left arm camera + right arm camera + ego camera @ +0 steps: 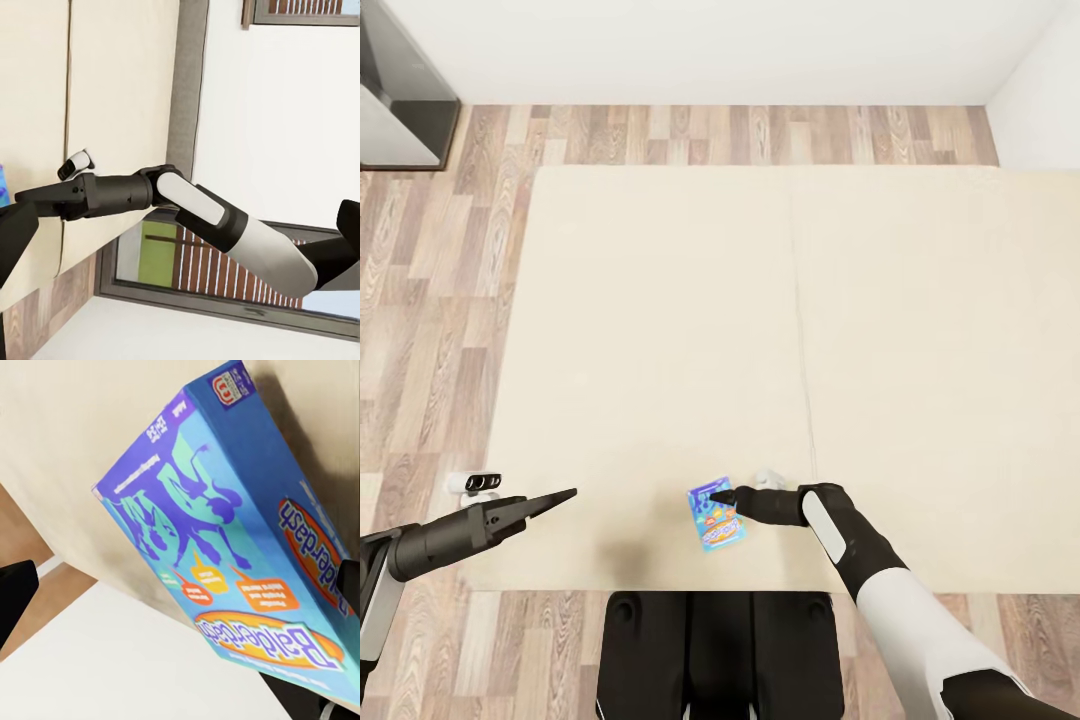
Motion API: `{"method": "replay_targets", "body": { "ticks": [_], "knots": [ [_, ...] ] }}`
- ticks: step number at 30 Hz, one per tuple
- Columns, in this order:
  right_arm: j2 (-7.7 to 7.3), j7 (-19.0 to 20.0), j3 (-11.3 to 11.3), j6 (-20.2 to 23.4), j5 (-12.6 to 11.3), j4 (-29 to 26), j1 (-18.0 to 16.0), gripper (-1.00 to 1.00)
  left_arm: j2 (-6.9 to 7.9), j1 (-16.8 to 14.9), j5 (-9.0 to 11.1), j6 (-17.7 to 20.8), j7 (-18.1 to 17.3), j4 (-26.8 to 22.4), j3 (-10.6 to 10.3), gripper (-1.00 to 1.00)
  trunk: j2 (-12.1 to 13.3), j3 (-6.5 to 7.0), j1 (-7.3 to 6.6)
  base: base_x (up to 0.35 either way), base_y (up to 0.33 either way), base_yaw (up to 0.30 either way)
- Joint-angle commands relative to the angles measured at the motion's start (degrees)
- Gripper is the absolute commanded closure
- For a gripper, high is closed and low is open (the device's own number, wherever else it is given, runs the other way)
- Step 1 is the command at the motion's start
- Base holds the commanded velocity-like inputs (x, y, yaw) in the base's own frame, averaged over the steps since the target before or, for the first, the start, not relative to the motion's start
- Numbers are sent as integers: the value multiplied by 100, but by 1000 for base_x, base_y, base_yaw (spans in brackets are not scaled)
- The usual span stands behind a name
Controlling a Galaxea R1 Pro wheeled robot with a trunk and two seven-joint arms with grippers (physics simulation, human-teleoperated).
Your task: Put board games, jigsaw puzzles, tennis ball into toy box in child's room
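— Where is our small blue flat game box with the orange print (716, 519)?

— We see it over the big cream bed (660, 330), near the edge closest to us. Our right claw (716, 497) is right at it, by its far end.

— Which way does the box run?

— Its long side runs from the right claw's tips back toward our body, a bit slanted. So the right claw comes at it from the side, across its top corner.

— Is the right claw open?

— We think so. Up close from the wrist, the box (232, 532) sits between two dark finger tips that stand far apart. One dark fingertip (15, 596) is off one side. But we cannot tell if the fingers press on the box yet.

— And our left claw (560, 497)?

— It hangs off to the other side of the box, well apart from it. Its fingers stand wide open and hold nothing.

— So which arm has the box?

— Not the left one. We cannot tell if the right one has it yet.
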Motion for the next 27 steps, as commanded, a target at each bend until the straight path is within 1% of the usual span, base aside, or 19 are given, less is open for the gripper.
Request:
{"method": "replay_targets", "body": {
  "ticks": [1,9,17,27],
  "knots": [
    [1,7,-2,24,4,-4,0,-100,2,-1,-4,61,-24,0,0,-100,-9,-6,3,0,112,0],
    [1,-13,-2,24,7,-4,0,-100,2,-1,-4,61,-24,0,0,-100,-9,-6,3,0,26,0],
    [1,-14,-2,24,7,-4,0,-100,2,-1,-4,61,-24,0,0,-100,-9,-6,3,0,110,0],
    [1,-14,-2,24,7,-4,-4,-100,2,-1,-4,60,-24,0,0,-100,-9,-6,3,0,10,0]
  ]
}}
